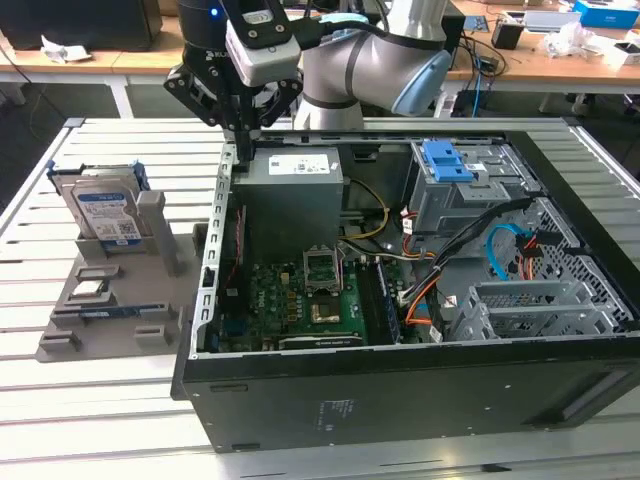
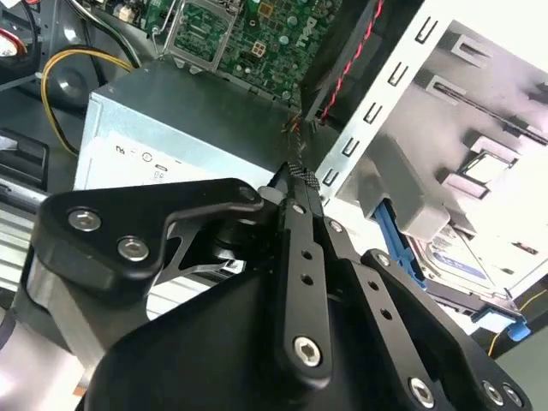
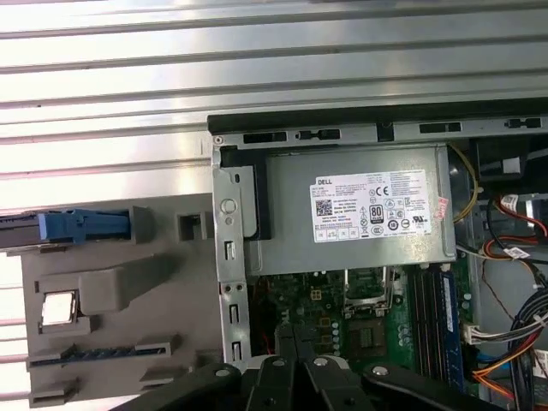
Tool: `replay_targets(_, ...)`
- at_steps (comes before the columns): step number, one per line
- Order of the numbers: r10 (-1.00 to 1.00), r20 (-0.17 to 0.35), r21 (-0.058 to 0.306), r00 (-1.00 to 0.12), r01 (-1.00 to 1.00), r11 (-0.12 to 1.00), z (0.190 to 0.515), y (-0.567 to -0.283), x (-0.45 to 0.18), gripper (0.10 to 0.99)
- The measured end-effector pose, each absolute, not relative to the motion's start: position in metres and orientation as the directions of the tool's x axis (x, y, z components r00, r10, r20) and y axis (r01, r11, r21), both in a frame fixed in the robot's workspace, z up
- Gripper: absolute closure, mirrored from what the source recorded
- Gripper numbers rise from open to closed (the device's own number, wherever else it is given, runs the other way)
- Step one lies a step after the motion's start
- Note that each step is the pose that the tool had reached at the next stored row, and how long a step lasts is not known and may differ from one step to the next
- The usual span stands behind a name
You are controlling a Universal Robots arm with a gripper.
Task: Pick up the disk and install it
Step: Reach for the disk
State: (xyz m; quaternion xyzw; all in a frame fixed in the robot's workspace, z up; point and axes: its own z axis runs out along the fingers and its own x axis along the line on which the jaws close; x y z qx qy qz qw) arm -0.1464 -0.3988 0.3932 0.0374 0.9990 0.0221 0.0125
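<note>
Your exterior view overlooks the whole case [image 1: 400, 385] from above; both wrist views look closely past the gripper [image 2: 295, 177], sharing the power supply [image 2: 171, 128] [image 3: 342, 231].

Arm: silver-grey jointed robot arm with pale blue joint caps [image 1: 385, 55], elbow bent, reaching toward the exterior view's left.
Wrist: black wrist housing [image 1: 205, 25] carrying a white-grey camera box [image 1: 262, 40], turned downward.
End effector: black two-finger linkage end effector [image 1: 243, 150], pointing straight down.
Fingers: slim black fingers [image 2: 300, 240], tips pressed together in the second wrist view, nothing between them.
</note>
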Motion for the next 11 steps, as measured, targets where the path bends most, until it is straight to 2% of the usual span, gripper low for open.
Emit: replay_targets(11, 0.075, -0.023, 0.045, -0.997, 0.074, 0.996, 0.393, -0.399, -0.178, 0.98)
